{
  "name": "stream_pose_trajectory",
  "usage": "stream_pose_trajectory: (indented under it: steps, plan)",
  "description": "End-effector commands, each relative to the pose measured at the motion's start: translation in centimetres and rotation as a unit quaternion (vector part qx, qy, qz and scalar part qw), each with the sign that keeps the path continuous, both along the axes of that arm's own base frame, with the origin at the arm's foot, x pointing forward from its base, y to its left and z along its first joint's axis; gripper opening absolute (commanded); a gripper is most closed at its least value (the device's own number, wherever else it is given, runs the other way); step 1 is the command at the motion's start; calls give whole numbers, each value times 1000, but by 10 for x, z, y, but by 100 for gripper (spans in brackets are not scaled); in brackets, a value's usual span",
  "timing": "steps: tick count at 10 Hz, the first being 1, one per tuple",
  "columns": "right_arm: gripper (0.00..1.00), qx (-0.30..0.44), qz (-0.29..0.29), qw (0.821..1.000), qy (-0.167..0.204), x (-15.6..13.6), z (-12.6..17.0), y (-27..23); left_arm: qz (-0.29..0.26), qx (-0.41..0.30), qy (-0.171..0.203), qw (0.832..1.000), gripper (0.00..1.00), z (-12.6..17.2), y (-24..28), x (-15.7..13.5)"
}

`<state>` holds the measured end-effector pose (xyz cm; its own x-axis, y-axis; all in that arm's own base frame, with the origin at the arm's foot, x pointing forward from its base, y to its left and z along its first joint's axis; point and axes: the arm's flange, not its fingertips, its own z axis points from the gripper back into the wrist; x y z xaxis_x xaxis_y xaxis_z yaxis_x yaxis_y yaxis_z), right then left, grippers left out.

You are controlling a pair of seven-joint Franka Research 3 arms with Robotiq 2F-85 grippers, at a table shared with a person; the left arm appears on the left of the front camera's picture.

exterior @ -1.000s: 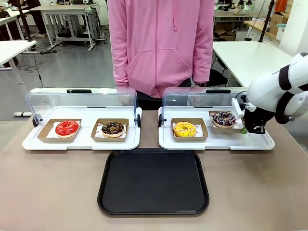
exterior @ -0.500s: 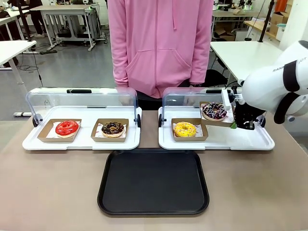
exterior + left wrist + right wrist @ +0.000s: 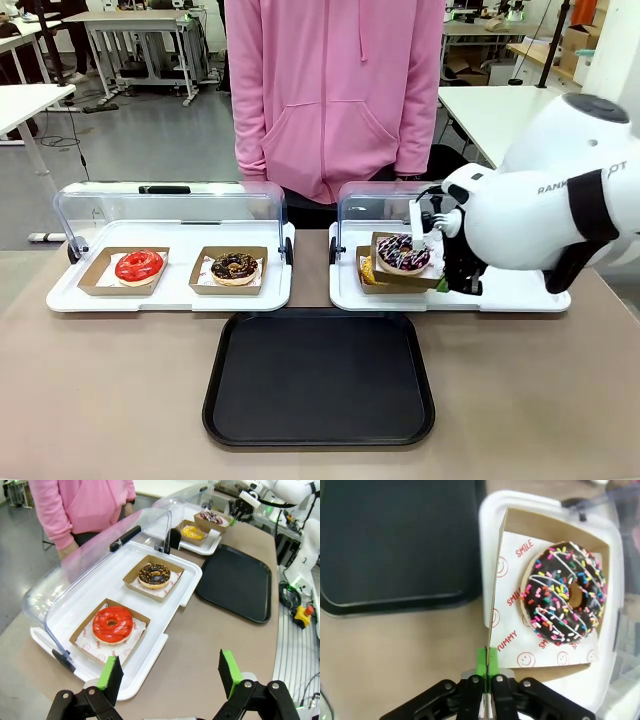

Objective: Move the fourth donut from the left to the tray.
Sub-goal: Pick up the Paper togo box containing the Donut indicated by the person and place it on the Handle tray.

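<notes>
- Front view: since a second ago the right hand (image 3: 441,284) has lifted the fourth donut (image 3: 403,252) in its cardboard holder (image 3: 398,274) off the white display tray (image 3: 520,294) and swung it leftward, so it now hangs over the yellow donut (image 3: 367,269), short of the tray (image 3: 318,378).
- Left wrist view: the left hand (image 3: 169,672) hangs with its fingers apart, empty, above the desk (image 3: 210,645).
- Right wrist view: the green pads (image 3: 487,662) are clamped together on the holder's wall; the donut sits level inside. The carry looks well begun, with lowering to follow.
</notes>
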<state>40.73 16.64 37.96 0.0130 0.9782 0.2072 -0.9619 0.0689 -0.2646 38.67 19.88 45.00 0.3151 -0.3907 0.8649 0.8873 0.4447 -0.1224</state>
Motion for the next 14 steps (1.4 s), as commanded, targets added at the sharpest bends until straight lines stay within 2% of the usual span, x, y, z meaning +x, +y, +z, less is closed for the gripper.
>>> stream_pose_trajectory:
  steps: [1, 2, 3, 8, 9, 11, 14]
  plan:
    - [2, -1, 0, 1000, -4, -11, 2, 6, -6, -5, -7, 1000, 100, 2, 0, -1]
    - [2, 13, 51, 998, 22, -16, 0, 3, -6, -5, -7, 1000, 100, 2, 0, -1]
    - [2, 0, 7, 1000, 4, -6, -3, 8, -6, -5, -7, 1000, 100, 2, 0, -1]
    - [2, 2, 14, 1000, 12, -8, -5, 7, -6, -5, -7, 1000, 100, 2, 0, -1]
    - [2, -2, 6, 1000, -6, -29, -1, 29, -6, -5, -7, 1000, 100, 2, 0, -1]
    - [2, 6, -11, 1000, -15, -58, 1, 60, -6, -5, -7, 1000, 100, 2, 0, -1]
    - [2, 18, -23, 1000, -3, -95, -8, 94, -6, -5, -7, 1000, 100, 2, 0, -1]
